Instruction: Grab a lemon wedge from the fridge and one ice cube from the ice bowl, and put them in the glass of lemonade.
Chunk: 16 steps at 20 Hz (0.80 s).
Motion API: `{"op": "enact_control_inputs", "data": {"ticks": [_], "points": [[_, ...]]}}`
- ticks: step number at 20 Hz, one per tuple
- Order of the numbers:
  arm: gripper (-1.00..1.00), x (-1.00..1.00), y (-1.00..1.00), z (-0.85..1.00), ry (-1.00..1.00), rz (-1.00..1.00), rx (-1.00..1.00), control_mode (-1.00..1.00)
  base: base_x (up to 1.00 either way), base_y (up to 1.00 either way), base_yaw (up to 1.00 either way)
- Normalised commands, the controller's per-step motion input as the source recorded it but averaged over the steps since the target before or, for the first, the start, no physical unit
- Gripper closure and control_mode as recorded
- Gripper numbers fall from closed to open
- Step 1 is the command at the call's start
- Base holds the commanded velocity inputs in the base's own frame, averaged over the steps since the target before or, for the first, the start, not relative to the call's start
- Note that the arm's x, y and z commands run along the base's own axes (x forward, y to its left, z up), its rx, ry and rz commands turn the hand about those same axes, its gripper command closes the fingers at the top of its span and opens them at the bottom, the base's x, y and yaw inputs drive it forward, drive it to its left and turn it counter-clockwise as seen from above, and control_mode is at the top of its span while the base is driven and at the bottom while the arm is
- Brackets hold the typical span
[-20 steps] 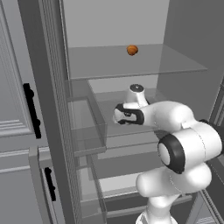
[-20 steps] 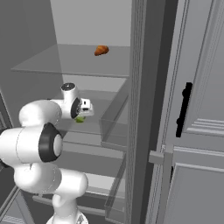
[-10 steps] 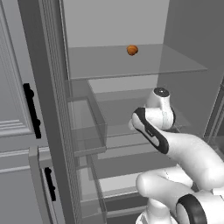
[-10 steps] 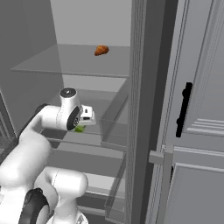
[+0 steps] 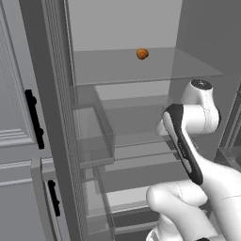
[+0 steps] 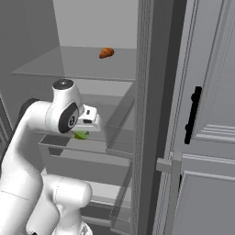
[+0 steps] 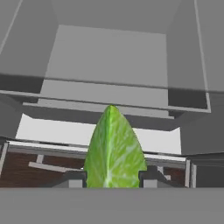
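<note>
My gripper (image 7: 111, 177) is shut on the lemon wedge (image 7: 113, 148), a yellow-green slice that stands point-up between the two dark fingertips. From the right base view the lemon wedge (image 6: 81, 135) hangs just under the gripper (image 6: 85, 131), in front of the middle shelf of the open fridge (image 6: 69, 64). In the left base view my own forearm hides the hand, in front of the fridge (image 5: 141, 70) shelves. The hand looks down and inward over the fridge's lower shelves and a drawer.
A small orange-brown croissant lies on the upper glass shelf. Clear door bins (image 5: 94, 136) (image 6: 121, 133) jut out beside the arm. Panelled cabinets with black handles (image 5: 33, 117) (image 6: 193, 114) flank the fridge.
The arm has folded back toward the base and the hand has swung to the right in the left base view, carrying the wedge with it. The jaws have kept their hold.
</note>
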Motion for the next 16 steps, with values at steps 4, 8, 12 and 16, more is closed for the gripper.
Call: {"op": "enact_control_inputs", "data": {"ticks": [4,8,12,16], "points": [[1.00,-1.00,-0.05,0.92,0.01,-0.04,0.00,-1.00,0.00,0.00,0.00],[1.00,-0.83,0.00,0.19,-0.01,-0.05,-0.02,-1.00,0.00,0.00,0.00],[1.00,-0.05,0.00,0.00,0.00,-0.03,0.00,-1.00,0.00,0.00,0.00],[1.00,-0.01,0.00,0.00,0.00,0.00,0.00,1.00,-0.19,0.00,0.00]]}}
